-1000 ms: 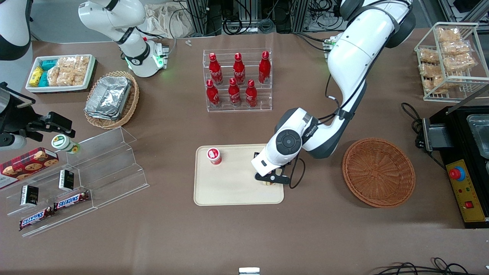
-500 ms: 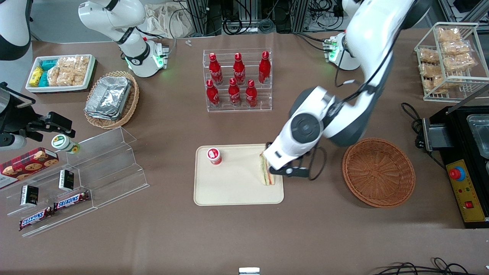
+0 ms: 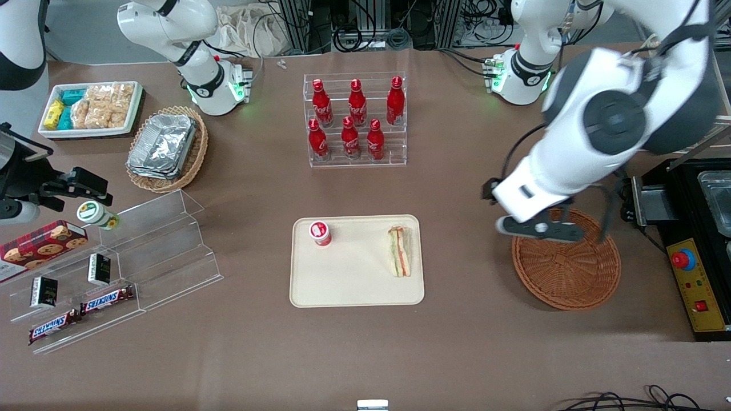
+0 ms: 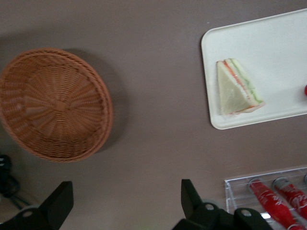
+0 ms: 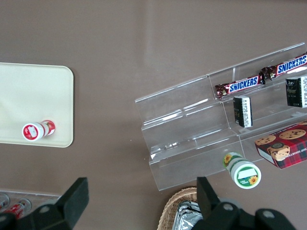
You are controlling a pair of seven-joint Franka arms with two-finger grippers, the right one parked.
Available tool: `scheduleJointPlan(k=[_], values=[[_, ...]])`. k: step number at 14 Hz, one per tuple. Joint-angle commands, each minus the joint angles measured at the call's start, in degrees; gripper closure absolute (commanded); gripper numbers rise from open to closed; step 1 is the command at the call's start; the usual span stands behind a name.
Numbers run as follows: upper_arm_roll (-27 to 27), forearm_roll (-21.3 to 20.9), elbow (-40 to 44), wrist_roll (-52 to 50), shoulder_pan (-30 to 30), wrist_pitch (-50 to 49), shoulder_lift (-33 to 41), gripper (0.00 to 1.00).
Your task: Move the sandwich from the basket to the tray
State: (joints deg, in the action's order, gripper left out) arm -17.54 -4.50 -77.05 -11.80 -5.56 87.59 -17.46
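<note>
Front view
- sandwich [image 3: 400, 251]: lying flat on tray [image 3: 354, 285], at the tray's end nearest the basket, touching nothing else
- small red-capped bottle [image 3: 320, 233]: upright on same tray, about 10 o'clock from tray centre, well apart from sandwich
- basket [image 3: 571, 274]: on table toward the working arm's end, nothing visible inside
- gripper [image 3: 539, 228]: raised above the basket rim at roughly its 11 o'clock, holding nothing
- cola bottle rack [image 3: 355, 120]: 12 o'clock from tray, farther from camera

Left wrist view
- gripper [image 4: 124, 203]: two dark fingers [image 4: 58, 203] spread wide, gap between them bare, only table below
- basket [image 4: 53, 103]: hollow, weave bare
- sandwich [image 4: 235, 88]: on tray [image 4: 278, 52] near its corner, filling edge facing tray centre
- cola bottles [image 4: 276, 194]: in clear rack, near gripper

Right wrist view
- tray [image 5: 29, 96]: corner visible with red-capped bottle [image 5: 37, 130] on it
- sandwich: not seen here
- clear stepped shelf [image 5: 201, 134]: holds Snickers bars [image 5: 242, 85]
</note>
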Motion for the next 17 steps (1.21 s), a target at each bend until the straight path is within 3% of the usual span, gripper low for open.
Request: scheduleJointPlan(k=[1, 11, 17], values=[[-0.3, -0.6, -1.8, 4.6, 4.3, -3.3, 4.6, 0.01], [1.0, -1.0, -1.9, 4.4, 13.0, -6.2, 8.5, 0.01], [11.6, 0.1, -2.4, 7.3, 8.0, -6.6, 10.8, 0.0]])
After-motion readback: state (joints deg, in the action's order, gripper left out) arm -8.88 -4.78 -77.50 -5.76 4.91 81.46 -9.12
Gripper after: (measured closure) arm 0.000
